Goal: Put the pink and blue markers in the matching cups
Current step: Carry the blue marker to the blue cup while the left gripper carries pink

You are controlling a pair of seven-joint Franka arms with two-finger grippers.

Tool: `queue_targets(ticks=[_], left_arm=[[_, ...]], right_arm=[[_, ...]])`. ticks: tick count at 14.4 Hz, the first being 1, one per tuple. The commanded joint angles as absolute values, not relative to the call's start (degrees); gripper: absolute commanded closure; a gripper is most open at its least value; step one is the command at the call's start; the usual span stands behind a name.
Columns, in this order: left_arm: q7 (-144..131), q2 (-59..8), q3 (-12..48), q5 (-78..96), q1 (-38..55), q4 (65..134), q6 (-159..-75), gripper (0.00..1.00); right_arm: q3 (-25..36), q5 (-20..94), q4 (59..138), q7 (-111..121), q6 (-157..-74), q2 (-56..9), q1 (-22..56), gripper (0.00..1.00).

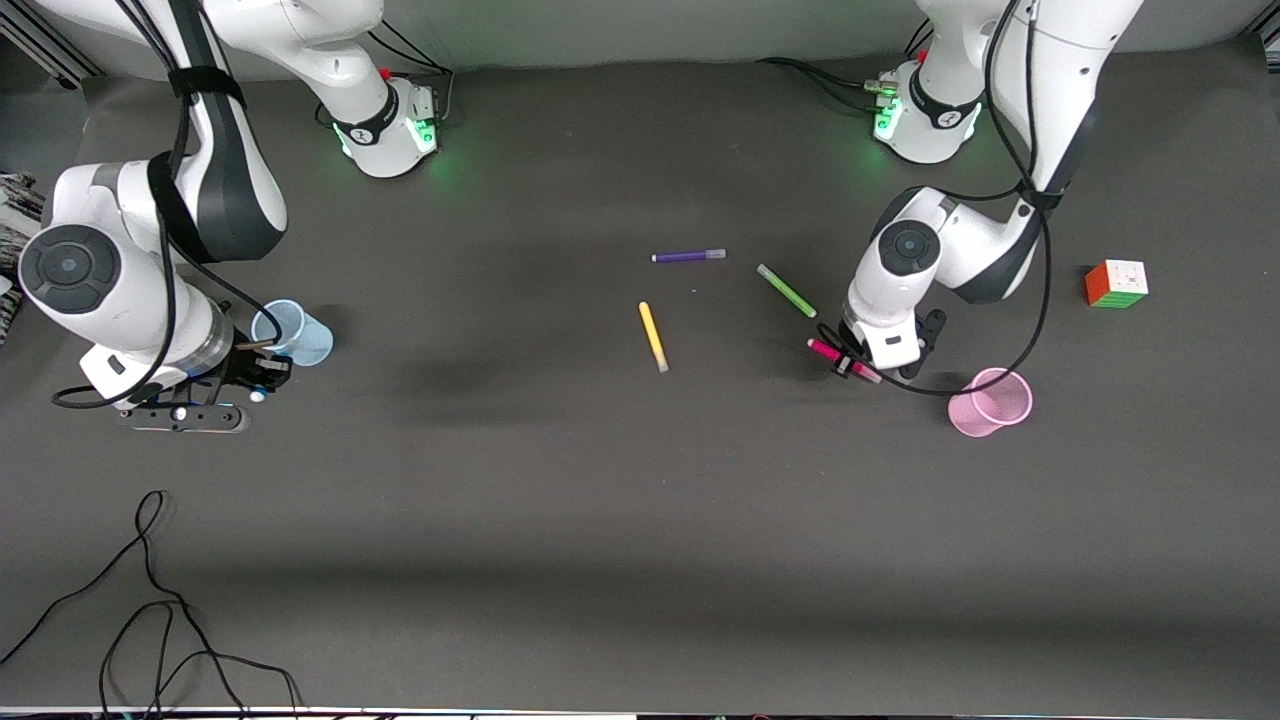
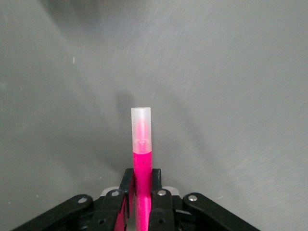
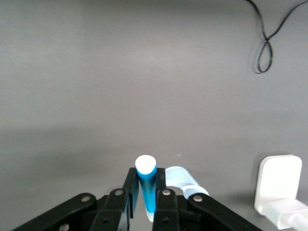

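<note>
My left gripper [image 1: 858, 365] pinches the pink marker [image 1: 843, 360] near its middle, so about half of the pen sticks out ahead of my fingers [image 2: 159, 199] with the pale translucent cap leading; the pink cup [image 1: 990, 402] stands on the table just beside that gripper, toward the left arm's end. My right gripper [image 1: 262, 378] is pressed on the blue marker [image 3: 145, 185] the same way, only a short stub showing between the fingers [image 3: 166, 202], and the blue cup [image 1: 292, 333] sits right beside it, its rim nearly under the tool. I judge both pens to be light, stiff and smooth plastic, so a narrow two-finger pinch can let them pivot or slide; a hold near the middle of the barrel is steadier, and the caps look like poor places to squeeze. The cups look thin, light and easy to tip, so each pen should go in tip-down from above the mouth without nudging the rim. The yellow pen [image 1: 653, 337], green pen [image 1: 786, 291] and purple pen [image 1: 689, 256] lie untouched between my two tools
</note>
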State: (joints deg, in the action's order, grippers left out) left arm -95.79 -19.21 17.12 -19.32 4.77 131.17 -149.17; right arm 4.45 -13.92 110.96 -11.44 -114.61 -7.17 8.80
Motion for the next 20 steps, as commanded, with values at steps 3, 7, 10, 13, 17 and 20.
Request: queue_targets(ticks=[3, 7, 10, 13, 17, 20], left_arm=[[-86.36, -16.53, 17.76, -15.06, 3.16, 117.62, -131.25, 1.00], [-66.13, -10.21, 16.61, -4.05, -2.18, 110.40, -116.66, 1.00], [-50.50, -7.92, 16.52, -1.06, -7.54, 107.41, -108.92, 1.00], [-31.18, -8.61, 16.35, -0.88, -11.68, 103.72, -100.75, 1.00], [-10.59, -10.54, 16.35, -1.23, -15.47, 102.14, -96.17, 1.00], [-5.19, -16.94, 16.35, -2.54, -15.47, 96.35, -89.24, 1.00]], right_arm=[[9.30, -17.93, 128.39, -9.58, -127.95, 3.42, 9.32, 0.98], [14.67, -17.93, 133.84, -3.52, -132.62, 6.32, 9.49, 0.98], [16.95, -17.84, 139.37, -3.43, -140.24, 6.77, 9.49, 0.98], [17.23, -17.84, 143.69, -4.13, -145.19, 6.94, 9.58, 0.99], [18.54, -17.84, 146.24, -4.22, -146.42, 6.86, 9.49, 0.98], [18.54, -17.75, 147.21, -5.79, -146.95, 6.33, 9.49, 0.96]])
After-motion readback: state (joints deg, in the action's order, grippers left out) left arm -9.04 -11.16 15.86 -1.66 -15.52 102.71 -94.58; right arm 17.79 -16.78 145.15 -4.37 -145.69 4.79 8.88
